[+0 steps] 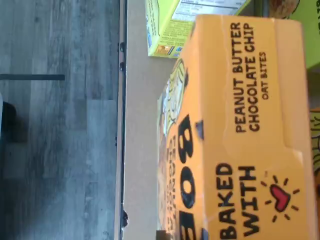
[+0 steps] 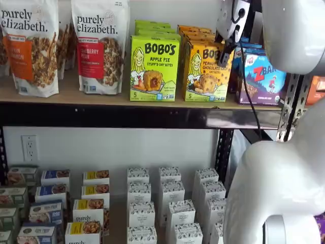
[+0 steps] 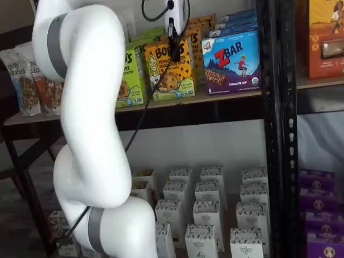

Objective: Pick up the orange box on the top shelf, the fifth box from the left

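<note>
The orange box stands upright on the top shelf, between a green box and a blue-purple box. It shows in both shelf views. My gripper hangs at the orange box's upper right corner, its black fingers right at the carton's top edge. In a shelf view the gripper shows as a black finger and cable in front of the box's top. No gap between the fingers shows. The wrist view is filled with the orange box's top panel, very close, over the tan shelf board.
A green Bobo's Apple Pie box stands close to the orange box on its left. A Zbar box stands to its right. Granola bags stand further left. A black upright stands at the right. Several white boxes fill the lower shelf.
</note>
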Robot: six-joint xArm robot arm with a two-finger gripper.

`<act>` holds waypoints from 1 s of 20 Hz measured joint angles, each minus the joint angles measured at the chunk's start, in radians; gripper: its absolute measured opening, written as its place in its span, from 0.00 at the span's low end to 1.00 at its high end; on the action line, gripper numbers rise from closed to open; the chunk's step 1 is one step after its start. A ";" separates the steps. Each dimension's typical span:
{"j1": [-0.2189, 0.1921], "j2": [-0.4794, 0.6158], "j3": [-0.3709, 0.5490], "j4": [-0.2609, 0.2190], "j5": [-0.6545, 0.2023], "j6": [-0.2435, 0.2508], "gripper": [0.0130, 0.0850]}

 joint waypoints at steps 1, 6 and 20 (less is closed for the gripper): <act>0.000 0.000 0.000 0.001 0.001 0.000 0.61; 0.000 -0.003 0.001 0.006 0.000 0.001 0.44; 0.005 -0.020 0.010 0.002 -0.005 0.007 0.39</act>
